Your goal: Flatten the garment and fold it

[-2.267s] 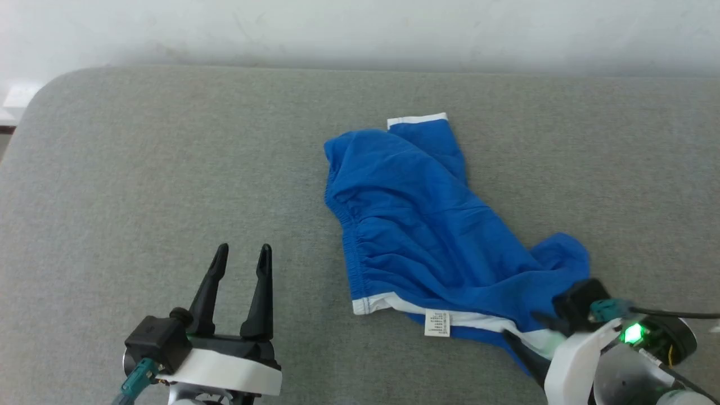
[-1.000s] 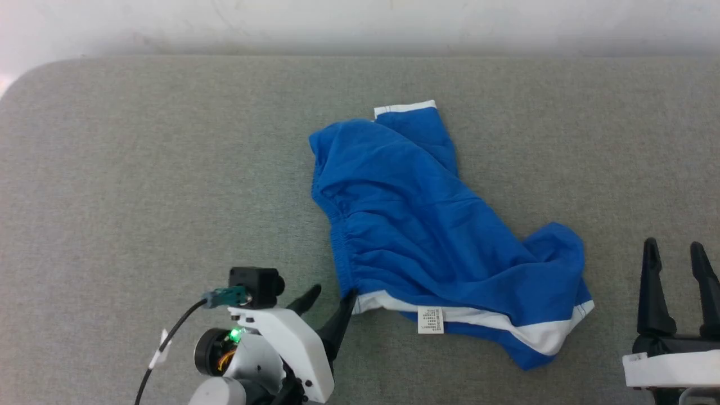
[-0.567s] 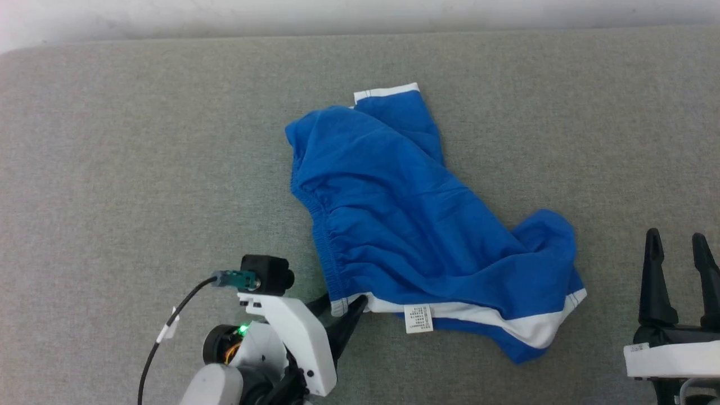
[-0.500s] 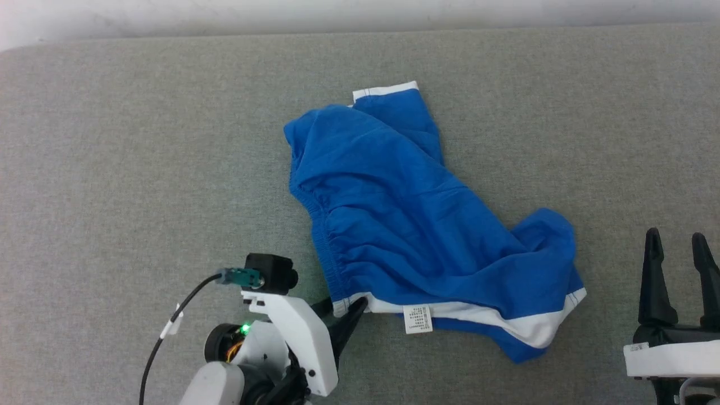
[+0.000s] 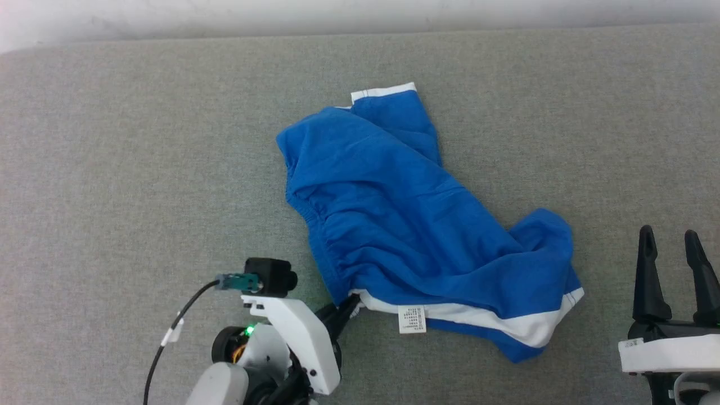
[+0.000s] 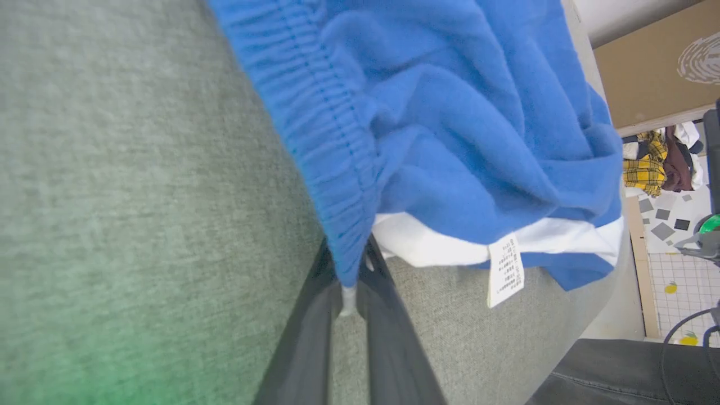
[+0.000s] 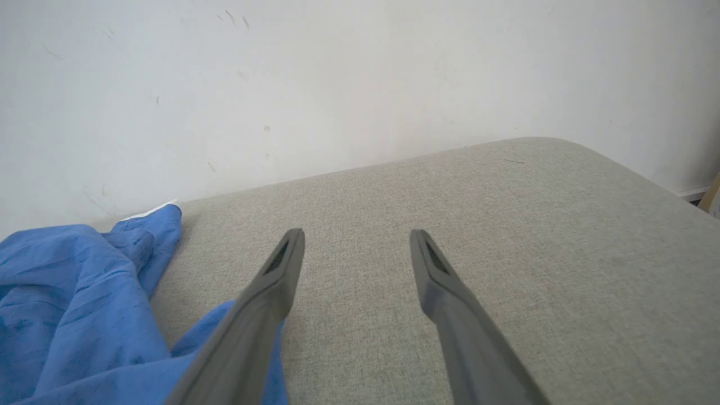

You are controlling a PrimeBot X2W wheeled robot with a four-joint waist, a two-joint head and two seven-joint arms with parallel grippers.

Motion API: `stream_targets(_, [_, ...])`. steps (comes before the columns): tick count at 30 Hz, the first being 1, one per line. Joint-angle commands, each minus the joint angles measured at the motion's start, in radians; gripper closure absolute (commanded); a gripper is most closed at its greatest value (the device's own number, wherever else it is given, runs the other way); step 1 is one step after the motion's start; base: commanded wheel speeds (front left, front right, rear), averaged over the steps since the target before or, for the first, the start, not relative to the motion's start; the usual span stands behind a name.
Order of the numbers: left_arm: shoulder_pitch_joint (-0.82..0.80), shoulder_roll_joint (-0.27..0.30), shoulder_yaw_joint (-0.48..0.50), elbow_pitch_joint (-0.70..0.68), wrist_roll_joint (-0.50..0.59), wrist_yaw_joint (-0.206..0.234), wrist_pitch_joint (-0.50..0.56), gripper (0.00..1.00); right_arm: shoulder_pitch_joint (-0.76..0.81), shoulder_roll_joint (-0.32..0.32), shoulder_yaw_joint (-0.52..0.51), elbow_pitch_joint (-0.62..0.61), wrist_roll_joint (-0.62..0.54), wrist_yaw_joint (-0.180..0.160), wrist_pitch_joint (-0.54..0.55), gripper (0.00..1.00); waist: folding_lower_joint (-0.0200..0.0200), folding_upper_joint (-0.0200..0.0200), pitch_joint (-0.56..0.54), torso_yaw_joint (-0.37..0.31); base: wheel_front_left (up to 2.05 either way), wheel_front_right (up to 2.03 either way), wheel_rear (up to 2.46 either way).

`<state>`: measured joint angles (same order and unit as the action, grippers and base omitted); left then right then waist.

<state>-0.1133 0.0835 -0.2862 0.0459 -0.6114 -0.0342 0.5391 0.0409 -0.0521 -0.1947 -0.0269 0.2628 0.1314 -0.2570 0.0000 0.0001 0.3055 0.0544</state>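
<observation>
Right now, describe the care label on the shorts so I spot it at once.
On the grey cushioned surface, the blue shorts lie crumpled right of centre. A white band runs along their near edge, and the care label hangs off it, just right of the corner the left gripper pinches. It is the one small white rectangle with tiny dark print; the trim is plain.

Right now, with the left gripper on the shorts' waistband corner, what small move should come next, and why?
Probably draw the left gripper slightly leftward, to spread the waistband. It is shut on a waistband corner of the garment, which lies bunched and creased on the grey cushion, while the right gripper sits open, apart from the cloth.
</observation>
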Motion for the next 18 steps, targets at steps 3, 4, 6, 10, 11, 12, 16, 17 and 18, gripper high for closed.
stream_targets(3, [0.01, 0.008, 0.034, -0.014, 0.002, 0.009, -0.043, 1.0, -0.008, 0.002, 0.001, 0.002, -0.008, -0.001, -0.005, 0.0, 0.0, -0.0001, -0.023, 0.011, 0.0, 0.0, 0.0])
stream_targets(4, [0.013, 0.017, 0.048, -0.033, 0.005, 0.014, -0.058, 1.0, -0.005, 0.002, 0.002, 0.002, -0.011, -0.001, -0.005, 0.0, 0.0, -0.0001, -0.028, 0.014, 0.0, 0.0, 0.0])
stream_targets(6, [0.026, 0.035, 0.078, -0.072, 0.008, 0.024, -0.081, 1.0, 0.0, 0.002, 0.004, 0.001, -0.018, -0.001, -0.005, 0.0, 0.0, -0.0001, -0.037, 0.022, 0.0, 0.0, 0.0])
stream_targets(10, [0.087, 0.075, 0.141, -0.144, 0.006, 0.054, -0.102, 1.0, 0.011, 0.002, 0.006, 0.001, -0.029, -0.001, -0.005, 0.0, 0.0, -0.0001, -0.049, 0.038, 0.0, 0.0, 0.0])
stream_targets(11, [0.107, 0.081, 0.156, -0.157, 0.0, 0.06, -0.106, 1.0, 0.015, 0.002, 0.007, 0.001, -0.031, -0.001, -0.005, 0.0, 0.0, -0.0001, -0.052, 0.042, 0.0, 0.0, 0.0])
stream_targets(12, [0.128, 0.082, 0.171, -0.169, -0.008, 0.067, -0.111, 1.0, 0.018, 0.002, 0.008, 0.003, -0.033, -0.001, -0.005, 0.0, 0.0, -0.0001, -0.054, 0.047, 0.0, 0.0, 0.0])
stream_targets(16, [0.197, 0.079, 0.203, -0.188, -0.03, 0.082, -0.132, 1.0, 0.037, 0.002, 0.043, 0.028, -0.025, -0.001, 0.026, 0.0, 0.0, -0.0001, -0.059, 0.064, 0.0, 0.0, 0.0])
stream_targets(17, [0.206, 0.076, 0.204, -0.187, -0.032, 0.081, -0.14, 1.0, 0.043, 0.002, 0.058, 0.035, -0.014, -0.001, 0.054, 0.0, 0.0, -0.0001, -0.059, 0.068, 0.0, 0.0, 0.0])
stream_targets(18, [0.212, 0.073, 0.199, -0.186, -0.031, 0.078, -0.144, 1.0, 0.049, 0.002, 0.079, 0.039, -0.006, -0.001, 0.092, 0.0, 0.0, -0.0001, -0.059, 0.073, 0.0, 0.0, 0.0])
